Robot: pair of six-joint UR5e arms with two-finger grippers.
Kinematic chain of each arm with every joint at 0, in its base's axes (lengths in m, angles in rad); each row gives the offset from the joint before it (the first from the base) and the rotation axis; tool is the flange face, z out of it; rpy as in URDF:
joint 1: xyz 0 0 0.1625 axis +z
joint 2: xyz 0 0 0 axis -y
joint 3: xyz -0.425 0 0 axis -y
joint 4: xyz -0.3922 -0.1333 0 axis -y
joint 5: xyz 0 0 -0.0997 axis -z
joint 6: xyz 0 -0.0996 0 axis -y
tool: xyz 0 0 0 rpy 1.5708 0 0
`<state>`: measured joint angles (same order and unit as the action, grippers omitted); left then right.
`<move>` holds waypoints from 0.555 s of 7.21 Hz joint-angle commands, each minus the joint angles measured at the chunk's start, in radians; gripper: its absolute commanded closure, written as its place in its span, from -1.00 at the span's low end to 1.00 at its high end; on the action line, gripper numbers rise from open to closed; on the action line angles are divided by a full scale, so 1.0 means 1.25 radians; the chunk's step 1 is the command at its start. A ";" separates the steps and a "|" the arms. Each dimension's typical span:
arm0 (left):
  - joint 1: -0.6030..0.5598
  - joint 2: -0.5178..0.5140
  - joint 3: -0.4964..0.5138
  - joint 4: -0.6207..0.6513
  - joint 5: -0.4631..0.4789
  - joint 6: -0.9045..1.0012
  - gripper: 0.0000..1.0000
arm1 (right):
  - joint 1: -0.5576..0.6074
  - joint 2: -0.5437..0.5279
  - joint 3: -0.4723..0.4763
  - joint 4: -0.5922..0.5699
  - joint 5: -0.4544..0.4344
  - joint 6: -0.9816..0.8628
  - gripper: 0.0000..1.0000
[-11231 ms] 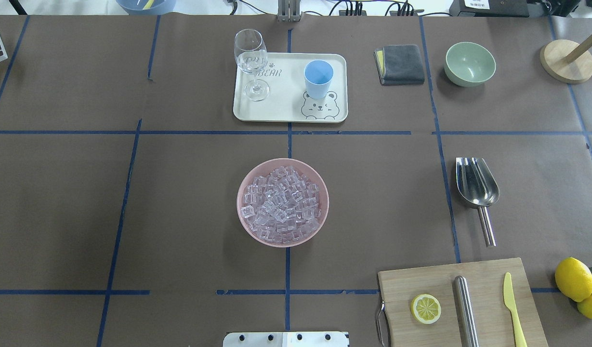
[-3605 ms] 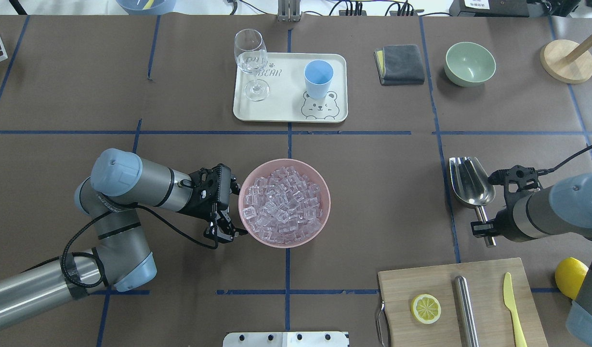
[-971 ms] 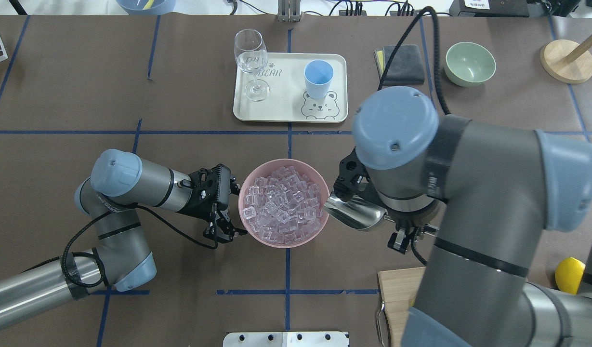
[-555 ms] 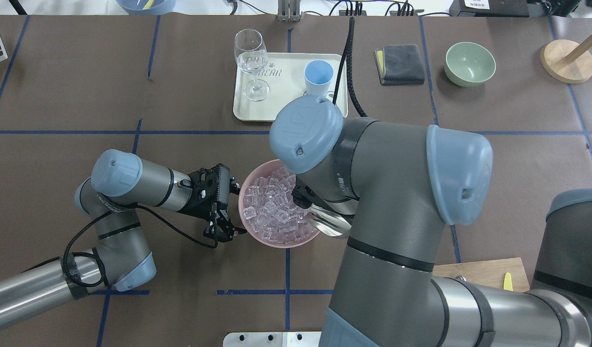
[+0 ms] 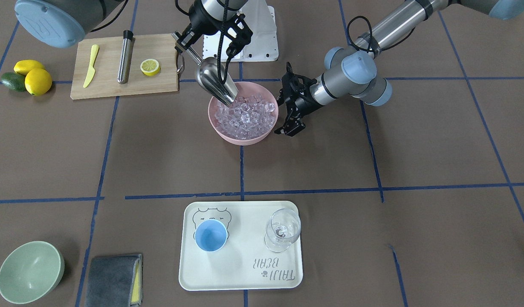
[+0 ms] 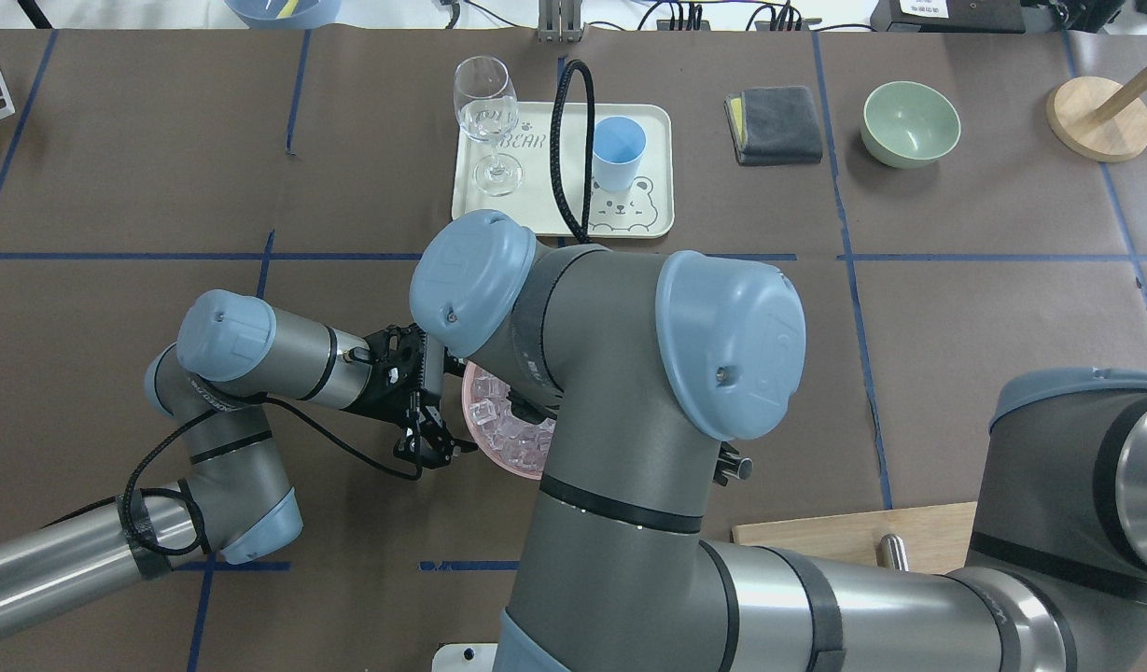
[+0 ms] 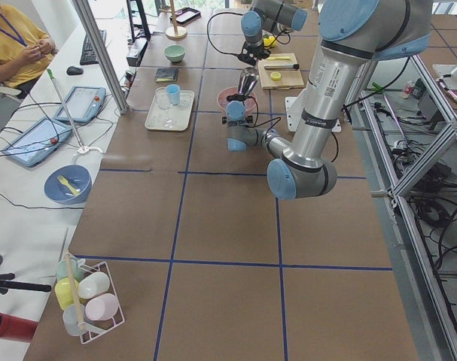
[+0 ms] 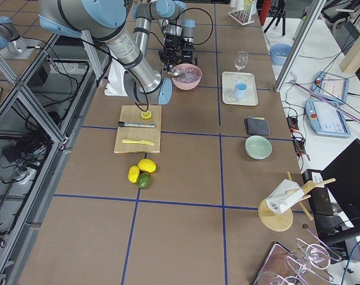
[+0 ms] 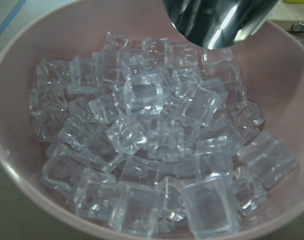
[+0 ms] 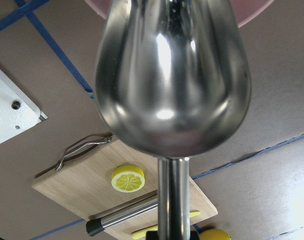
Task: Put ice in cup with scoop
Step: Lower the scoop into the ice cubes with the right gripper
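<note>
The scoop [image 5: 210, 81] is held by its handle in the right gripper [image 5: 183, 42], fingers clamped on it, tilted mouth-down with the tip just above the ice [image 5: 247, 114] in the pink bowl [image 5: 240, 138]. The left gripper [image 5: 283, 113] is parked just beside the bowl, fingers spread wide. The cup [image 5: 210, 235] is sat upright on the tray [image 5: 232, 273], far across the table [image 5: 415, 149] from the robot, well apart from the bowl.

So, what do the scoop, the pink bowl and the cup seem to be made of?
The scoop looks like polished stainless steel: its surface mirrors the surroundings sharply. The pink bowl is probably matte plastic, given its dull, even colour, though ceramic is possible. The cup is likely plastic: thin wall, flat light-blue colour without gloss.
</note>
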<state>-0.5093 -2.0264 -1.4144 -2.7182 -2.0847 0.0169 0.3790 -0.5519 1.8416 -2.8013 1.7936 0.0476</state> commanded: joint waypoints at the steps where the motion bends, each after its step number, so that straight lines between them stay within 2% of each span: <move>1: 0.000 -0.001 0.000 0.000 0.000 0.000 -1.00 | -0.009 0.007 -0.021 -0.016 -0.006 0.000 1.00; 3: 0.000 -0.002 0.000 0.000 0.000 0.000 -1.00 | -0.009 0.049 -0.092 -0.015 -0.008 0.000 1.00; 4: 0.000 -0.002 0.000 0.000 0.000 0.000 -1.00 | -0.010 0.050 -0.099 -0.012 -0.009 0.000 1.00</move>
<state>-0.5093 -2.0291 -1.4143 -2.7182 -2.0847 0.0169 0.3677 -0.5021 1.7435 -2.8191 1.7842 0.0476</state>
